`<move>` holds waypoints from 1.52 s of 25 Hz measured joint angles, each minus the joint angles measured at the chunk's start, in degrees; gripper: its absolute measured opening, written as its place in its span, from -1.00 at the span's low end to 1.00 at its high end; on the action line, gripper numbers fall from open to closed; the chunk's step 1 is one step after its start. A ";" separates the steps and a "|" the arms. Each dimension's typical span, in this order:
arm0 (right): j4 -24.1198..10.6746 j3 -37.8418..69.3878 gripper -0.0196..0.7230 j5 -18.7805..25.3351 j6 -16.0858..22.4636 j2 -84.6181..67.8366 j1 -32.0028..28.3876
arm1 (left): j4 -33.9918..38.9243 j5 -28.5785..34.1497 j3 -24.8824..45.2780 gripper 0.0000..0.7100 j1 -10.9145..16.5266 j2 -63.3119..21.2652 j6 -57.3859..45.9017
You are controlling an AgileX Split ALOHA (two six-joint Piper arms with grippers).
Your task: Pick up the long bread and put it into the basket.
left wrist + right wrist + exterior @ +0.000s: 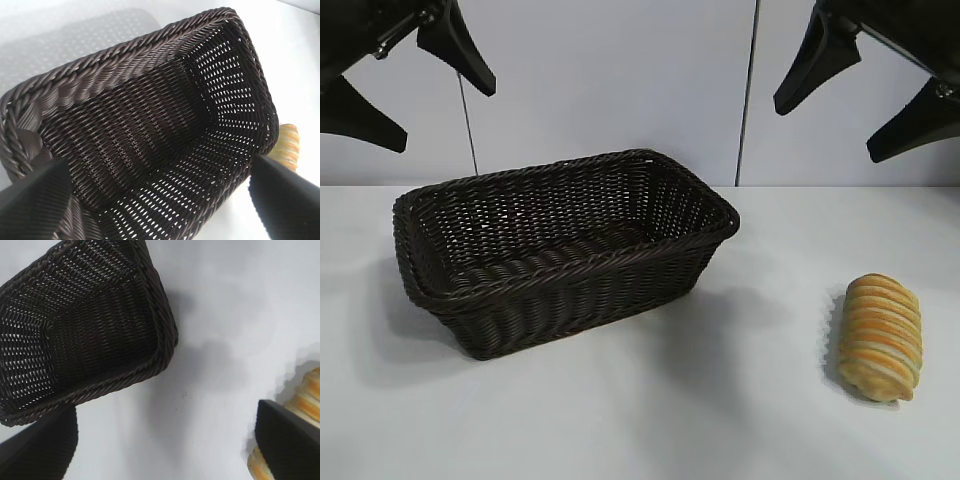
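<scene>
Outside, from the camera facing the arms, the basket sat on the white table, left of the middle, dark and woven, with nothing inside it. The long bread lay on the table well apart from it, off to the right, its striped ridges running crosswise. Both arms hung high above the scene: the left gripper at the upper left corner and the right gripper at the upper right, each with its black fingers spread wide and holding nothing. From the left wrist, the view looked down into the basket, its braided rim and open weave filling most of the picture, while a small piece of the bread showed just past the far end wall. The left gripper had its two fingers far apart over the near end of the basket. From the right wrist, one end of the basket showed beside bare table, and the bread lay partly hidden behind one finger of the right gripper, whose fingers stood wide apart above the table.
</scene>
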 joint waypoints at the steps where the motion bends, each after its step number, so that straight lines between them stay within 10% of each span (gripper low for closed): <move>1: 0.00 0.00 0.89 0.00 0.00 0.00 0.00 | 0.00 -0.05 0.00 0.96 0.00 0.00 0.00; 29: 0.01 0.00 0.89 0.00 0.00 0.00 0.00 | 0.24 -0.63 0.00 0.96 0.07 0.00 -0.01; 38: 0.06 0.00 0.89 0.00 0.00 0.00 0.00 | 26.01 5.58 0.27 0.96 -1.97 0.00 -24.76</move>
